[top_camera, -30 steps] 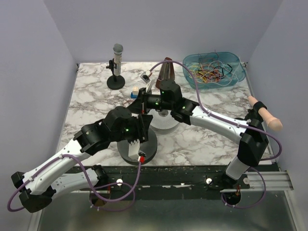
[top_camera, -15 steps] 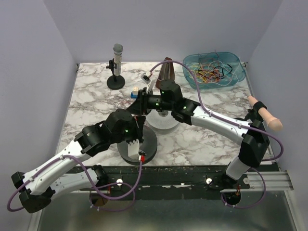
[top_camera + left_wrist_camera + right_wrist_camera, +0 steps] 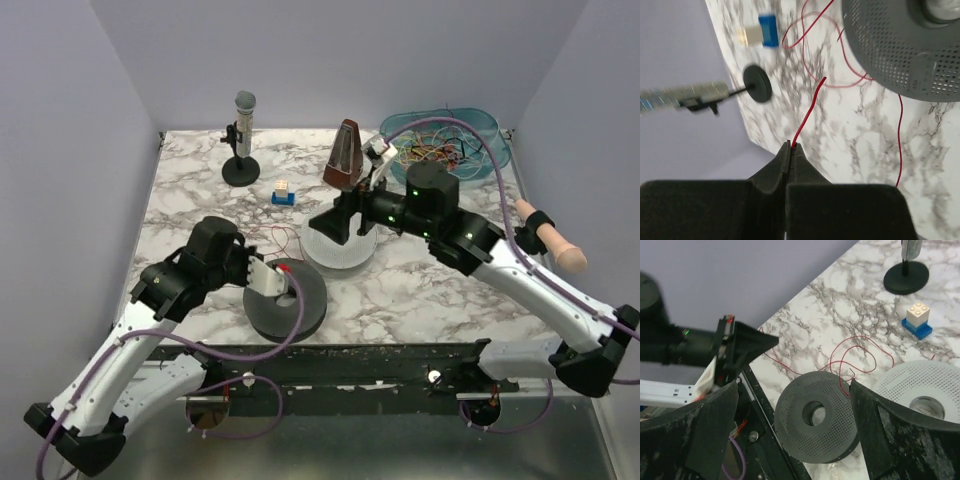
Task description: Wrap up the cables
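Note:
A thin red cable (image 3: 807, 110) lies in loose loops on the marble beside the dark perforated spool (image 3: 287, 305). My left gripper (image 3: 791, 145) is shut on one end of that cable, left of the spool, and it also shows in the right wrist view (image 3: 765, 342). The right gripper (image 3: 322, 222) hangs open above the white spool (image 3: 340, 250), holding nothing. In the right wrist view its fingers (image 3: 710, 430) frame the dark spool (image 3: 815, 415) and the cable loops (image 3: 860, 347). More cables lie tangled in the teal basket (image 3: 485, 160) at the back right.
A microphone on a round stand (image 3: 242, 140) is at the back left. A brown metronome (image 3: 348, 155) stands behind the white spool. A small blue and cream block (image 3: 283, 193) sits between them. The table's front edge runs just in front of the dark spool.
The left gripper closed on the red cable's end and drew back left, off the dark spool. The right gripper opened and pulled away to the right, uncovering the metronome and block.

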Action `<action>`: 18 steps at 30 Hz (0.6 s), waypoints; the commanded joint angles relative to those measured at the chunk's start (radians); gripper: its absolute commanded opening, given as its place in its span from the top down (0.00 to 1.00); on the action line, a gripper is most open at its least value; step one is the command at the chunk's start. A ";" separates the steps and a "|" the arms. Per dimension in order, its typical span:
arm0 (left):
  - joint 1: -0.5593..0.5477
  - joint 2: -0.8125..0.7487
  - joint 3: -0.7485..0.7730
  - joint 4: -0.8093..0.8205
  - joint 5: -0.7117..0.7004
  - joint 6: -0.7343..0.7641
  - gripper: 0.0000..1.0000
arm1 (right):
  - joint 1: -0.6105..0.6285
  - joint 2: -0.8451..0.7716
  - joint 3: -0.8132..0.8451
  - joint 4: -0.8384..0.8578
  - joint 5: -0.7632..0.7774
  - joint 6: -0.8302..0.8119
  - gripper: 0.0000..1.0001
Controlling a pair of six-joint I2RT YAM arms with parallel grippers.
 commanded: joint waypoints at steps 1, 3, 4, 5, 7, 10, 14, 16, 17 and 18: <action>0.268 0.044 -0.011 0.135 0.097 -0.282 1.00 | 0.005 -0.087 -0.029 -0.125 -0.001 -0.175 0.00; 0.406 0.122 0.049 0.182 0.163 -0.386 1.00 | 0.032 -0.084 -0.026 -0.162 -0.071 -0.276 0.00; 0.461 0.186 0.095 0.192 0.202 -0.449 1.00 | 0.075 -0.077 -0.026 -0.177 -0.071 -0.343 0.00; 0.524 0.216 0.141 0.194 0.247 -0.498 1.00 | 0.128 -0.060 -0.023 -0.205 -0.039 -0.427 0.00; 0.650 0.308 0.219 0.200 0.340 -0.609 1.00 | 0.330 -0.016 -0.035 -0.257 0.121 -0.639 0.00; 0.788 0.337 0.262 0.218 0.459 -0.745 1.00 | 0.526 -0.009 -0.194 -0.148 0.416 -0.848 0.00; 0.828 0.296 0.214 0.287 0.468 -0.868 1.00 | 0.644 -0.038 -0.496 0.277 0.517 -1.032 0.00; 0.830 0.279 0.189 0.321 0.470 -0.917 1.00 | 0.678 0.009 -0.553 0.435 0.552 -1.110 0.00; 0.831 0.270 0.178 0.340 0.471 -0.942 1.00 | 0.693 0.058 -0.558 0.477 0.590 -1.147 0.00; 0.833 0.264 0.169 0.352 0.471 -0.957 1.00 | 0.703 0.109 -0.553 0.506 0.618 -1.179 0.00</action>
